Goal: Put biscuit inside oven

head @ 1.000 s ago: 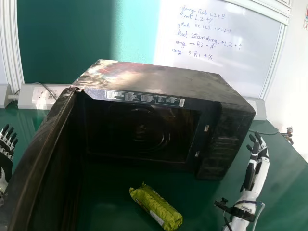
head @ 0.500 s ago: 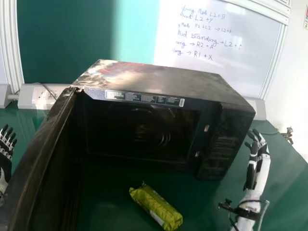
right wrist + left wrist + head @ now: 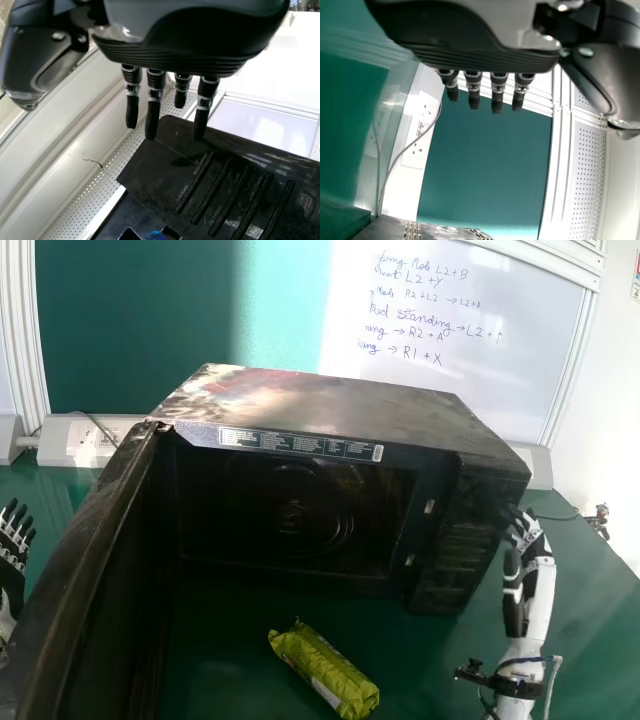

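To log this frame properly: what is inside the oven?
Inside the open oven a round ridged shape shows; darkness hides finer detail, and the upper front edge covers its ceiling. The green biscuit packet lies outside, in front.

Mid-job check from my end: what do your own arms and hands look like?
The left hand and right hand have black fingers with silvery bands, and smooth dark casings with ribbed edges. The right forearm is white and rounded, wrapped by a black strap mount, with a pale cable looping beside it.
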You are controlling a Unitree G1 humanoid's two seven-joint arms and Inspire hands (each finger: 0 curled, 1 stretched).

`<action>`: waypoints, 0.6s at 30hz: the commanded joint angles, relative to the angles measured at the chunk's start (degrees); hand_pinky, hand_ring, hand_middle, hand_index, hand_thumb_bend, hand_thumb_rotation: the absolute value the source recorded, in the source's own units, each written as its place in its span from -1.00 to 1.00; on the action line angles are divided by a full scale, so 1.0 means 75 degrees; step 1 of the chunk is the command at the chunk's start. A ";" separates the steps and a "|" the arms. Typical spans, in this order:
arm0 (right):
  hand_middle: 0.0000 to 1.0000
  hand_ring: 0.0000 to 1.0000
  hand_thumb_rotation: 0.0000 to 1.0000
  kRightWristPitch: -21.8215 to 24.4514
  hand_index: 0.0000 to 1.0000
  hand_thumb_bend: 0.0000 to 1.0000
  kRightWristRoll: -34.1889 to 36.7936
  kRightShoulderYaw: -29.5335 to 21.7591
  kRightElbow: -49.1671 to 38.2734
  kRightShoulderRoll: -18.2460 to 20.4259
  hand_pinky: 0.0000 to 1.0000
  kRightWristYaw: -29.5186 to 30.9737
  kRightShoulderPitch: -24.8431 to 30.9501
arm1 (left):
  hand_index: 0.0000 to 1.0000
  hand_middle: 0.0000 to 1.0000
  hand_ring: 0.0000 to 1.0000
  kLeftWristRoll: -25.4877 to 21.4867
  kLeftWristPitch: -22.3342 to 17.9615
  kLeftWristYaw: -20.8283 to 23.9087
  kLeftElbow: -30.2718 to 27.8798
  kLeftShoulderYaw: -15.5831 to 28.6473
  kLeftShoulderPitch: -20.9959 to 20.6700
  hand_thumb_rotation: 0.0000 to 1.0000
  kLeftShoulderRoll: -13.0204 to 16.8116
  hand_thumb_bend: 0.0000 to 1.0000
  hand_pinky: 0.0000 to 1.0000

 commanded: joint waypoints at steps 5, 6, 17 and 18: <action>0.50 0.52 0.75 -0.0102 0.64 1.00 -0.0352 0.0095 -0.0254 -0.0297 0.40 0.0188 0.0084 | 0.86 0.74 0.81 -0.0054 0.0006 -0.0044 -0.0053 0.0043 0.0016 1.00 -0.0019 -0.45 0.91; 0.50 0.53 0.73 -0.0142 0.64 1.00 -0.0377 0.0115 -0.0246 -0.0342 0.41 0.0229 0.0077 | 0.86 0.75 0.81 -0.0044 0.0024 -0.0019 -0.0077 0.0039 0.0023 1.00 -0.0022 -0.45 0.91; 0.53 0.52 0.47 -0.0419 0.62 1.00 0.0080 0.0467 -0.0441 -0.0670 0.43 0.1144 0.0114 | 0.85 0.74 0.80 -0.0012 -0.0014 0.0039 -0.0070 0.0035 0.0029 1.00 -0.0033 -0.44 0.90; 0.54 0.53 0.45 -0.0381 0.62 1.00 0.0074 0.0471 -0.0518 -0.0693 0.46 0.1224 0.0146 | 0.85 0.74 0.80 -0.0018 -0.0032 0.0012 -0.0045 0.0040 0.0024 1.00 -0.0025 -0.43 0.90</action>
